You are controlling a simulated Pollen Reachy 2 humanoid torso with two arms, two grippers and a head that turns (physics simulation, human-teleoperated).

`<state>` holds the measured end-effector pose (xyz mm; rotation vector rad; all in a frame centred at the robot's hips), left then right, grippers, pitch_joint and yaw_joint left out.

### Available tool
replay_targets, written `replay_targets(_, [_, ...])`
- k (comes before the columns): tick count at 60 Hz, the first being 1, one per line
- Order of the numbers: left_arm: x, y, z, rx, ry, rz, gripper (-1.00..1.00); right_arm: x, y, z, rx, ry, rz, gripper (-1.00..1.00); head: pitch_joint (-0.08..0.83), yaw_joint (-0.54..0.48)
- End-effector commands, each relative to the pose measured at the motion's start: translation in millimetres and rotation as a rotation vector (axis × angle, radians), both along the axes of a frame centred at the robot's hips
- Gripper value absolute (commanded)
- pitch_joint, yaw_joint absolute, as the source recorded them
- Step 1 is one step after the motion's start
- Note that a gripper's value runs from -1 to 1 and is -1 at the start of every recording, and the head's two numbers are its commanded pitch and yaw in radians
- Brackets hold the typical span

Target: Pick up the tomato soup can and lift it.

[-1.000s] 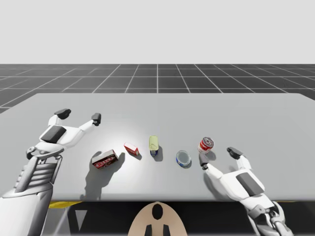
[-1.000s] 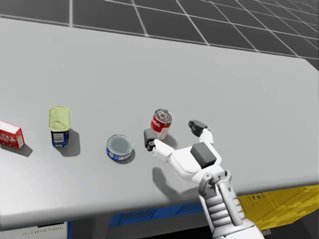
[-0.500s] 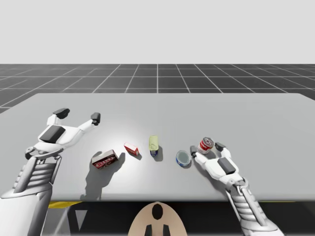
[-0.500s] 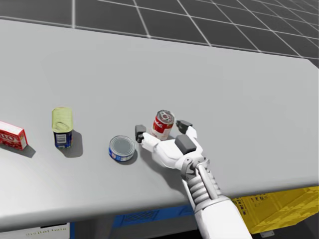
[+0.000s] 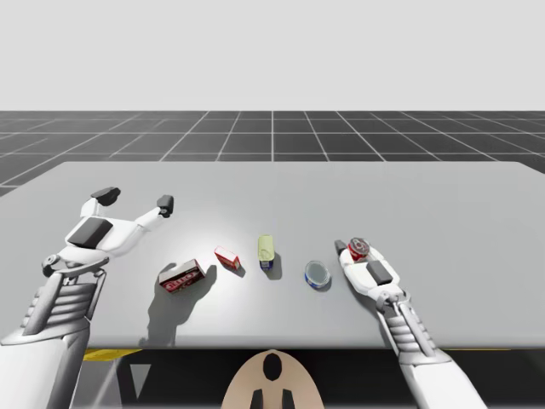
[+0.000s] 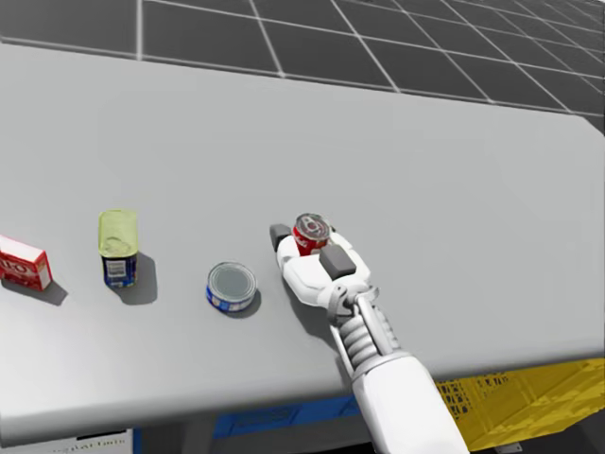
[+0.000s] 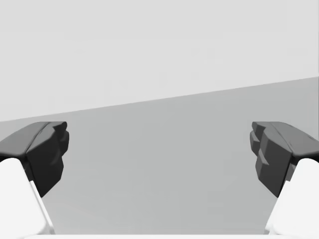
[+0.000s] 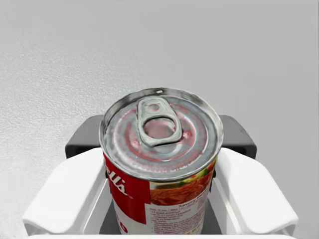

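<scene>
Red-and-white tin: the tomato soup can (image 8: 159, 174) stands upright on the grey table (image 5: 426, 204), pull-tab lid up, right between the fingers (image 8: 70, 194) of my right claw (image 5: 358, 253).
Right claw: closed down to the can's width, one finger against each side of the label. It grips the body, and the lid stands above the fingers.
Left claw: my left claw (image 5: 136, 200) is spread wide with nothing in it, hovering over bare table, well apart from the can.
Step in hand: the grip looks made and the lift not yet begun, by my judgement. In the high view the can appears to sit on the table.
Doing it well: keep the squeeze firm and even, since a smooth metal wall can slide in the fingers. Raise straight up with the wrist level so the can does not tilt. Start slowly until the base is off the surface.
Nearest neighbour: a flat blue tin (image 5: 317, 273) lies near the right claw, on the side toward the left claw, not touching it. Any sideways drift that way during the lift could knock it.
Further along: beyond that tin, between the two claws, stand a yellow-topped can (image 5: 266, 252), a small red box (image 5: 226, 257) and a larger red box (image 5: 180, 276), all well away from the grip.
</scene>
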<state>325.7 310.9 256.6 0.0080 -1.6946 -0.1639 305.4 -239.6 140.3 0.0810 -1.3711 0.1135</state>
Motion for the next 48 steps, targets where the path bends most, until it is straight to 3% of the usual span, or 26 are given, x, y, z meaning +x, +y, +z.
replay_targets(1, [0,0,0,0.001,0.000,-0.001,-1.00,-1,1,-5,-0.003,0.006,-0.013,1.00,0.621,-0.36])
replay_targets(7, [0,-1,0,0.001,-0.001,0.000,-1.00,-1,1,-5,-0.005,0.003,-0.014,1.00,0.576,-0.36])
replay_targets(22, [-1,-1,0,0.002,-0.001,0.001,-1.00,-2,1,-5,-0.002,0.000,-0.004,1.00,0.354,-0.38])
replay_targets(31, [-3,-1,2,-0.007,-0.004,0.004,-1.00,-4,4,5,0.009,-0.011,0.008,1.00,0.312,-0.40])
replay_targets(41, [-2,-1,2,-0.008,-0.001,0.005,-1.00,-10,9,50,0.027,-0.076,0.040,1.00,0.296,-0.41])
replay_targets(48, [-2,-1,2,-0.009,-0.001,0.007,-1.00,-12,9,84,0.012,-0.137,0.061,1.00,0.293,-0.42])
